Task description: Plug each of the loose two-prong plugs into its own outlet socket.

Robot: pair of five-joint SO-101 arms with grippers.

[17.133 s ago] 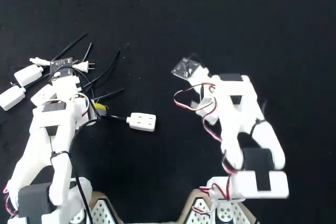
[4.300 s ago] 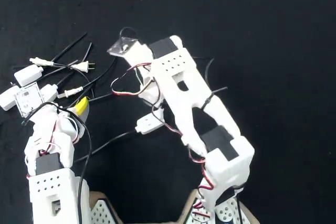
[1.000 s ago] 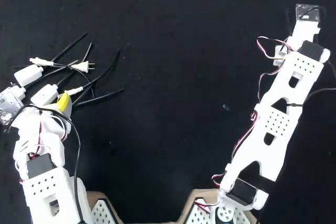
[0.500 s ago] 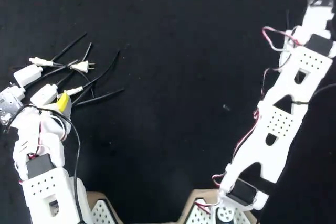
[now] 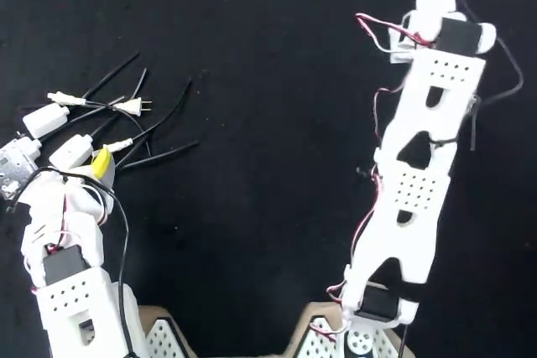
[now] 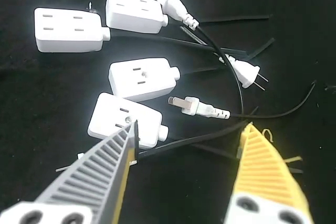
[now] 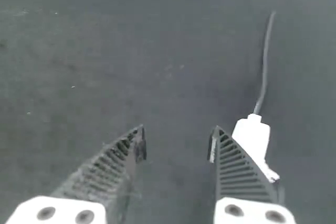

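Several white outlet sockets lie in a cluster at the table's left; the nearest (image 6: 123, 120) sits by my left gripper's grey finger, with another (image 6: 140, 78) just beyond it. Three loose two-prong plugs on black cords lie among them: one (image 6: 199, 107) between the open fingers' line, one (image 6: 247, 72) farther off, one (image 6: 176, 6) at the far sockets. My left gripper (image 6: 191, 129) hangs open above them, holding nothing. My right arm (image 5: 428, 81) stretches to the far right edge. Its gripper (image 7: 176, 137) is open and empty; a white corded piece (image 7: 254, 135) lies just outside one finger.
Black cords (image 5: 159, 127) fan out from the cluster toward the table's middle. The black cloth (image 5: 268, 123) covers the whole table. The right arm's cable (image 5: 495, 98) loops beside it near the right edge.
My right arm has swung farther out and then leftward along the far edge of the table. The left arm and the cluster of sockets and plugs have lately stayed put.
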